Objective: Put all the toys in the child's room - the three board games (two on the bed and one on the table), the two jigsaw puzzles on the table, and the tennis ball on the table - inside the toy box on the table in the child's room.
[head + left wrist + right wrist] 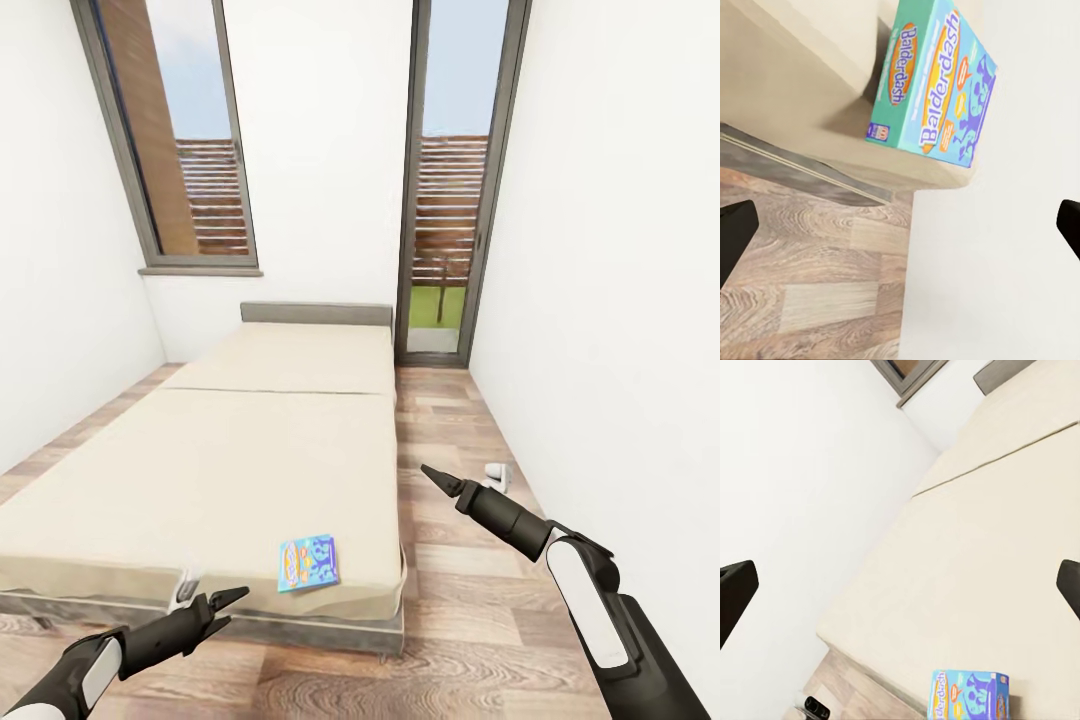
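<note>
The Balderdash board game [308, 563] lies flat on the bed [200, 470], at its near edge close to the foot corner. The open, empty left gripper [222, 607] hovers just below that edge, nearer the box than the right gripper [432, 474], also open, out beside the bed.

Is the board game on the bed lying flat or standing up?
Lying flat: the board game rests face up on the bed near its foot edge.

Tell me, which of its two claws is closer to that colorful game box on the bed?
Left. The left gripper hovers just off the bed's near edge beside the game box; the right gripper hangs farther away over the floor.
</note>
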